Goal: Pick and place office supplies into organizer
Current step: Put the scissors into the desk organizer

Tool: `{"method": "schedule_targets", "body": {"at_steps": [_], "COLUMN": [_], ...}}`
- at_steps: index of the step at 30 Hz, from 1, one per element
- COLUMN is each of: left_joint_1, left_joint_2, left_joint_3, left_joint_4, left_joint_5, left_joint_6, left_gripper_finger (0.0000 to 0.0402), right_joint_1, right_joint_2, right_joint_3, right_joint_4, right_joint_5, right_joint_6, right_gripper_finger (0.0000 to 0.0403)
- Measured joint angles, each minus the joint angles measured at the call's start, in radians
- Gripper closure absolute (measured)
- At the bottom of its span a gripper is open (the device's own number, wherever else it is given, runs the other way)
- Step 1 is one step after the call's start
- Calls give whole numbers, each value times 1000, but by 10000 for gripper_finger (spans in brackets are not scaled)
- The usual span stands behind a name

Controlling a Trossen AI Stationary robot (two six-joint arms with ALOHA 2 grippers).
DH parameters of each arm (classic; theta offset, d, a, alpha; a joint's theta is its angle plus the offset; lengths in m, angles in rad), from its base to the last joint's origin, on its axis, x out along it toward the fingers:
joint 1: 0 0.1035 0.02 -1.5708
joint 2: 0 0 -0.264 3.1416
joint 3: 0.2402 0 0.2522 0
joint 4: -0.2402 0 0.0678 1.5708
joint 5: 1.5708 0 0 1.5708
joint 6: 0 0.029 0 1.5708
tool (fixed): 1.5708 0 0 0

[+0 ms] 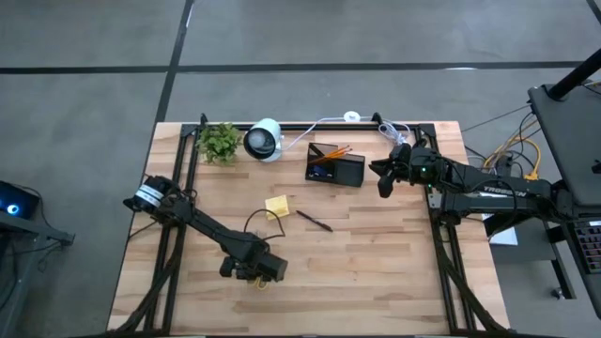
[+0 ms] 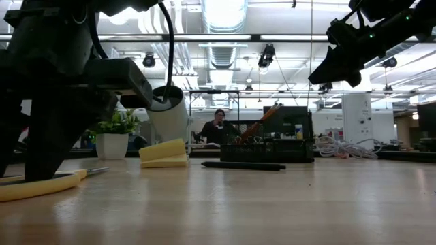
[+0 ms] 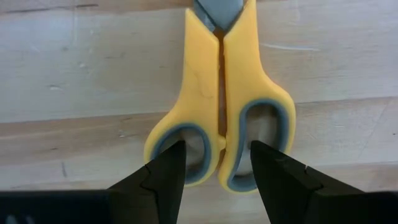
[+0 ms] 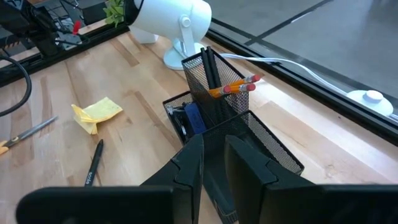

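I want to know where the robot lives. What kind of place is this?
Probably a big lab or workshop. A wooden table stands on a grey concrete floor, pipes and lamps hang from the open ceiling, and a person sits at a desk far behind.

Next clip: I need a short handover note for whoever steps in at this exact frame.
Left tool: open, fingers down over the handles of the scissors at the table's near side; no grip yet.
Right tool: raised beside the organizer, narrow gap between fingers, nothing visibly held.
Done: pencils, dark pens and a blue piece sit in the organizer.
Left: scissors, sticky pad and pen, all loose on the table.
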Motion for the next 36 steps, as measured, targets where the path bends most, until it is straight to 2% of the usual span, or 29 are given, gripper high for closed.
{"method": "schedule_targets", "body": {"at_steps": [6, 15, 36], "left_joint_1": [0, 0, 1], "left_joint_2": [1, 0, -104], "left_joint_3": [-1, -2, -4], "left_joint_4": [0, 1, -11], "left_joint_5": [-2, 22, 4], "left_joint_6": [1, 68, 196], "left_gripper_finger": [246, 348, 348], "right_joint_1": [0, 0, 0], "right_joint_2": [0, 0, 0], "right_joint_3": [0, 0, 0], "right_joint_4": [0, 0, 0], "right_joint_5": [0, 0, 0], "right_joint_6": [0, 0, 0], "right_gripper_finger": [346, 346, 346]}}
